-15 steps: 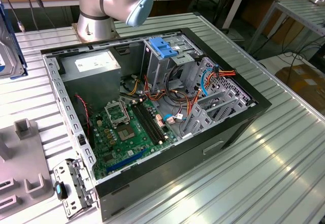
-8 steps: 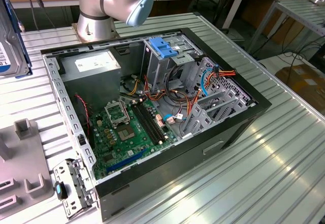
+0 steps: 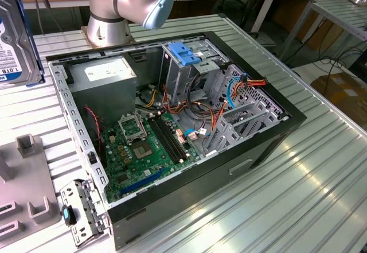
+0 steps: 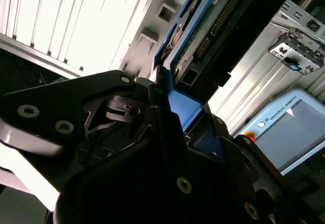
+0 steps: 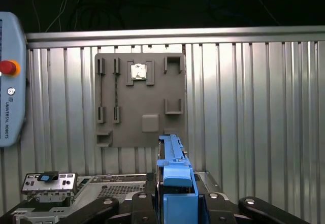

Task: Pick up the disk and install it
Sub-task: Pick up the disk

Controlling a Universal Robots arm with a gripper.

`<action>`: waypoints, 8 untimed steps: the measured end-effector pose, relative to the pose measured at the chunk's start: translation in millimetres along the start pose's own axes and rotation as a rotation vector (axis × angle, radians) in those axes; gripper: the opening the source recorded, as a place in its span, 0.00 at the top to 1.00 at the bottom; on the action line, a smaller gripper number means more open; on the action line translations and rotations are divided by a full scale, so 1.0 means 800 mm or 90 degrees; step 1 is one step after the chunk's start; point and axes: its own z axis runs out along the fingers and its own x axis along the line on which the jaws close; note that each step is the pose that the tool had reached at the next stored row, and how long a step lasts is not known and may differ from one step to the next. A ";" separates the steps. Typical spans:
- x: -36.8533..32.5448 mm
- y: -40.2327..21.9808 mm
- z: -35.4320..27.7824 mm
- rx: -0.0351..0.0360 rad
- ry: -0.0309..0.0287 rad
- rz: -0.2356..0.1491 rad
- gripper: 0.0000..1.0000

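The disk point(image 3: 14, 41) stands upright at the exterior view's far left, its white label with a blue band facing the camera and a blue rail along its edge. In the first wrist view the disk point(image 5: 175, 176) is seen edge-on, and my gripper point(image 5: 175, 206) is shut on it, a black finger on each side of the blue rail. The second wrist view shows the disk's point(image 4: 213, 26) green circuit-board side running away from my gripper point(image 4: 188, 127). The disk hangs above the grey fixture plate point(image 5: 139, 99), apart from it.
An open computer case point(image 3: 275, 127) lies on the ribbed metal table, holding a metal drive cage with a blue handle point(image 3: 186, 55), a grey power-supply box point(image 3: 109, 75) and the motherboard point(image 3: 149, 144). A small metal bracket point(image 3: 80, 210) lies by the case. A teach pendant point(image 5: 10, 82) lies beside the plate.
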 end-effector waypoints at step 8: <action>-0.0003 -0.0124 0.0003 0.0000 0.0002 0.000 0.63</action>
